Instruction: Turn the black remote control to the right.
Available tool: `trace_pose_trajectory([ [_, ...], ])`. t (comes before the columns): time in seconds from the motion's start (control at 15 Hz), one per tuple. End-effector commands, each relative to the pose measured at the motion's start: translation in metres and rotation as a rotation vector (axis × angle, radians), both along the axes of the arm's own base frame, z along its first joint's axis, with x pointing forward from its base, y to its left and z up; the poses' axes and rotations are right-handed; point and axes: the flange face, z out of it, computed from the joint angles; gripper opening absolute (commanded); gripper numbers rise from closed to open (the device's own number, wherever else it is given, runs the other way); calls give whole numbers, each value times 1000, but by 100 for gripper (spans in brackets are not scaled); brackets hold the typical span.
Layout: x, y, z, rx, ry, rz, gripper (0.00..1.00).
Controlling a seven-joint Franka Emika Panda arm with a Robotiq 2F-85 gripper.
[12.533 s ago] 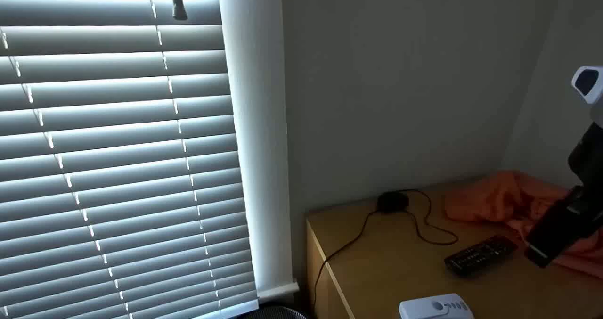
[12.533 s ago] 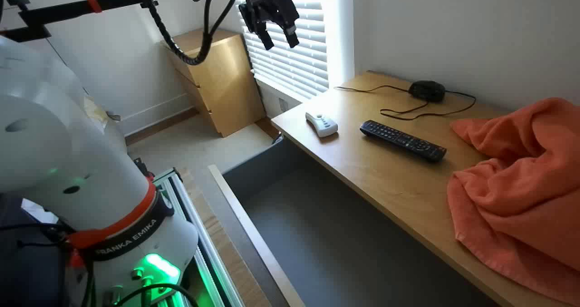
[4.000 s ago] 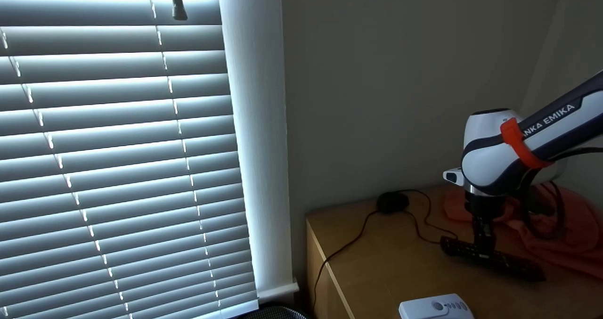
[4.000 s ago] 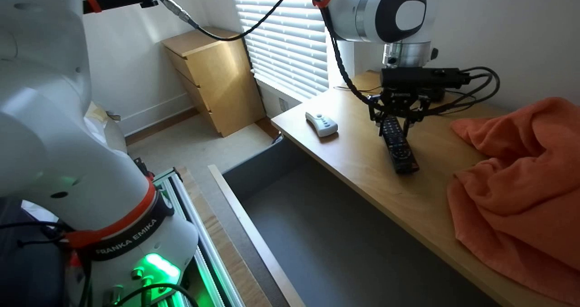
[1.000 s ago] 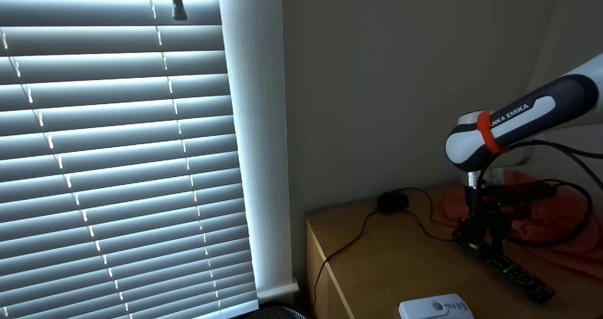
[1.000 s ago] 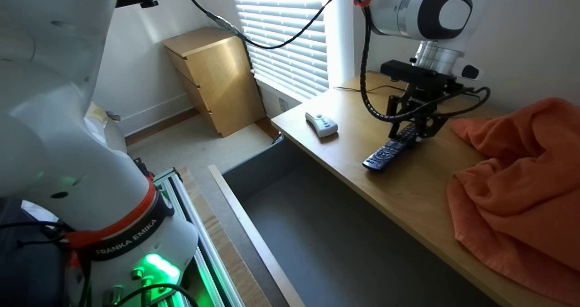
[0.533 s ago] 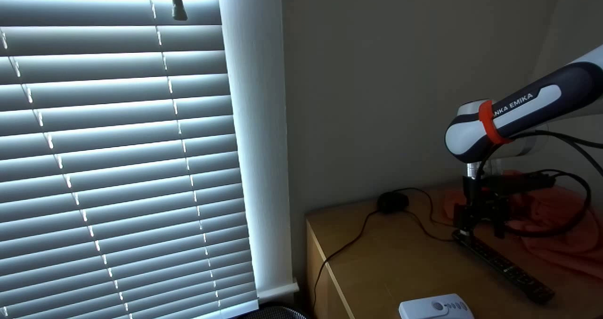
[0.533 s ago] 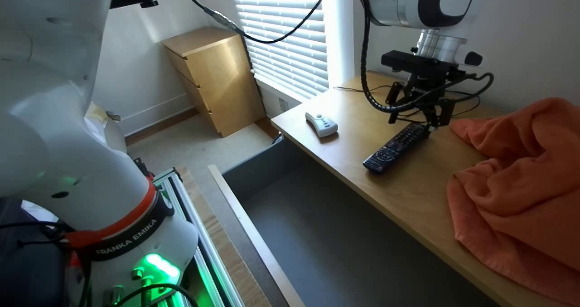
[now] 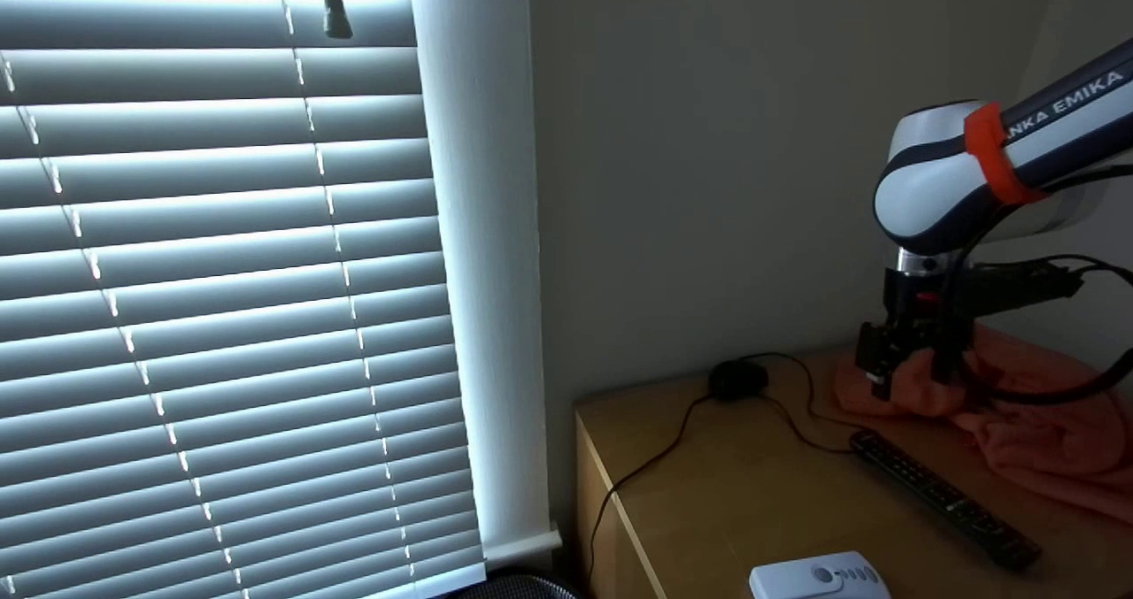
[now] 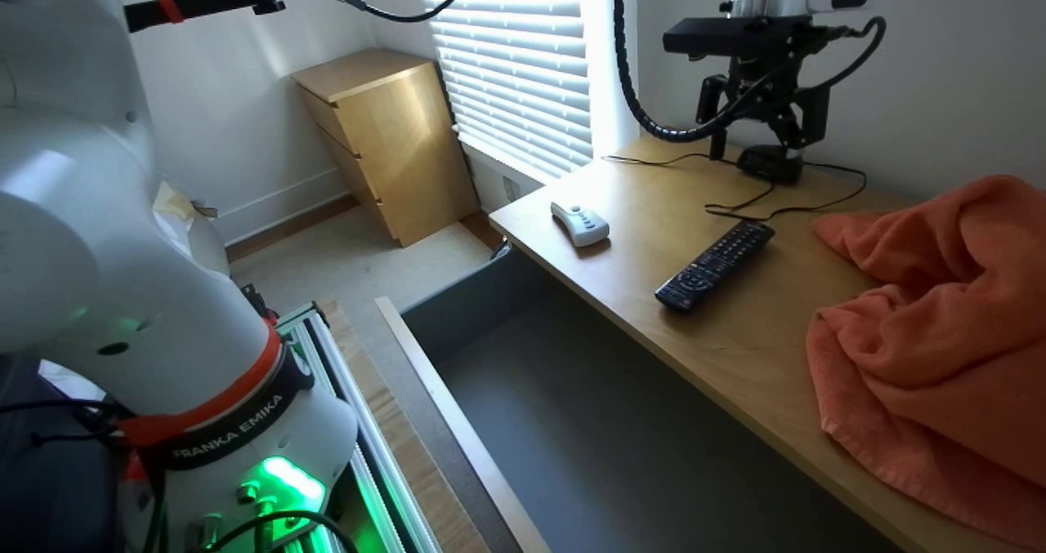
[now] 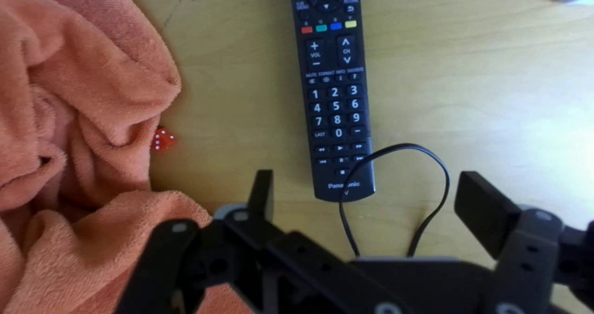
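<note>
The black remote control [image 9: 943,497] lies flat on the wooden dresser top; it also shows in an exterior view [image 10: 715,265], slanting from lower left to upper right. In the wrist view the remote [image 11: 336,96] runs nearly upright, its Panasonic end towards the gripper and its far end cut off at the top edge. A loop of black cable crosses the Panasonic end in that view. My gripper [image 10: 756,153] is open and empty, raised above the dresser near the back wall, apart from the remote. Its spread fingers also show in the wrist view [image 11: 364,193].
An orange cloth [image 10: 940,324] lies beside the remote. A small white box [image 10: 580,224] is near the dresser's edge. A black puck [image 9: 737,380] with thin cable sits by the wall. A red die [image 11: 163,139] touches the cloth. An open drawer [image 10: 523,390] is below.
The remote has turned on the dresser top to a different slant since 12.5 s ago. The gripper came down around it, then opened and rose away. The remote has stayed still over the last half second.
</note>
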Motion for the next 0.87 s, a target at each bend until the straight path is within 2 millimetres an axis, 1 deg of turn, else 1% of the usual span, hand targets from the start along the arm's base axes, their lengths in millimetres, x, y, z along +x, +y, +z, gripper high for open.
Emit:
trace_pose_trajectory([
  [0.0,-33,-1,25,-53,-47,48,100],
  [0.27,-53,-2,41,-51,-63,24,100],
  [0.6,-71,1,49,-62,-60,48,100],
  [0.67,-55,-2,47,-45,-49,29,100],
  [0.8,-60,-1,50,-49,-48,34,100],
])
